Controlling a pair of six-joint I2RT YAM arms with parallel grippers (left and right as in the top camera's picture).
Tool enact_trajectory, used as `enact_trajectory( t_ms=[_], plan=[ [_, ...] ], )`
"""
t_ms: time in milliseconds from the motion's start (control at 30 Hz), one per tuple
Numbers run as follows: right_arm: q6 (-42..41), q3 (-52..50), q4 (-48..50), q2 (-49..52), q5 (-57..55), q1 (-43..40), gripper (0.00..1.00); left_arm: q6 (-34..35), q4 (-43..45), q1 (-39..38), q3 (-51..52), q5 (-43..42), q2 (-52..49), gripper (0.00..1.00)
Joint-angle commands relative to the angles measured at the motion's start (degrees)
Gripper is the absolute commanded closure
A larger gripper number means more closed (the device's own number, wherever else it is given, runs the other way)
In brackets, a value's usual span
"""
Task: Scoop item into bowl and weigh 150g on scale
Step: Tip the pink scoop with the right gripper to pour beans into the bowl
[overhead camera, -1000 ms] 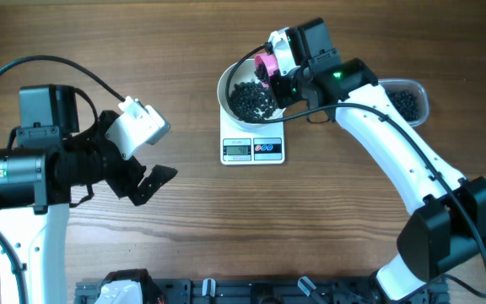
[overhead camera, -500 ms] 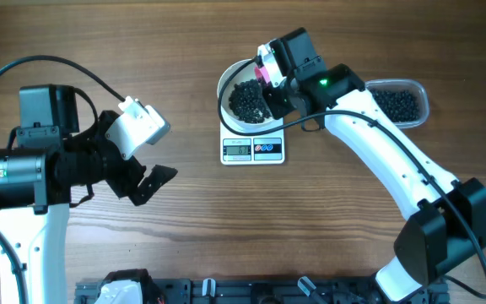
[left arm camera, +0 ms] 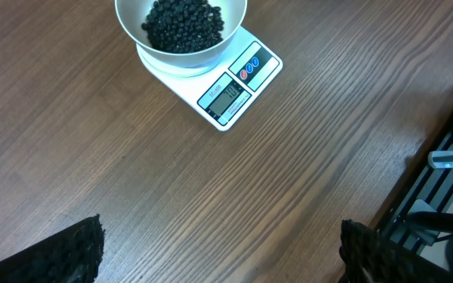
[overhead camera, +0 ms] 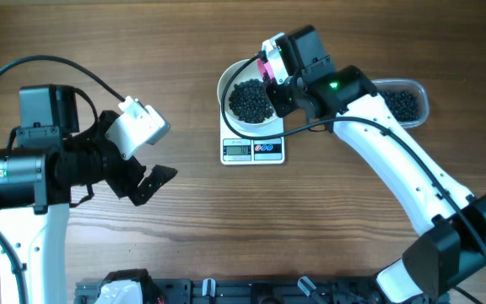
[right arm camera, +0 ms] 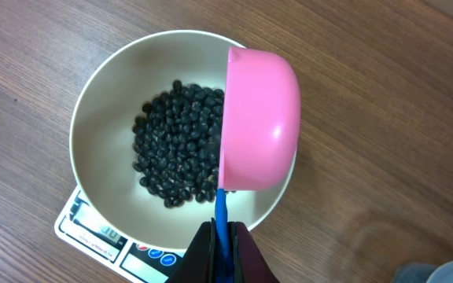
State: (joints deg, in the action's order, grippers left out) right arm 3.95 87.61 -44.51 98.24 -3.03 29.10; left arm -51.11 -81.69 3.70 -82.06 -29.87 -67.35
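Observation:
The white bowl (overhead camera: 226, 89) stands on the scale (overhead camera: 253, 150) and holds a heap of black item grains (overhead camera: 250, 100). My right gripper (overhead camera: 281, 84) is shut on the blue handle (right arm camera: 221, 212) of a pink scoop (right arm camera: 262, 118). The scoop is turned on its side over the bowl's right rim (right arm camera: 93, 102), with its mouth facing the grains (right arm camera: 175, 153). I cannot see inside it. My left gripper (left arm camera: 222, 244) hangs open over bare wood to the left, far from the scale (left arm camera: 234, 82). Nothing is between its fingers (left arm camera: 77, 248).
A clear plastic tub (overhead camera: 403, 101) with more black grains sits to the right of the bowl, partly under the right arm. A dark rack (overhead camera: 226, 291) runs along the table's front edge.
The right gripper swung the scoop left over the bowl, then a little back to the right. The heap in the bowl looks fuller. The left arm has not moved.

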Motion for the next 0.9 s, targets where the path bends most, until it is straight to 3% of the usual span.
enact_trajectory(
  t_ms=[0,867],
  plan=[
    [0.4,0.7,-0.1,-0.9,-3.1,0.1,0.96,0.5,0.0,-0.2,0.3,0.1,-0.2,0.0],
    [2.8,0.4,0.7,-1.3,-5.2,0.1,0.96,0.6,0.0,-0.2,0.3,0.1,-0.2,0.0]
  ],
)
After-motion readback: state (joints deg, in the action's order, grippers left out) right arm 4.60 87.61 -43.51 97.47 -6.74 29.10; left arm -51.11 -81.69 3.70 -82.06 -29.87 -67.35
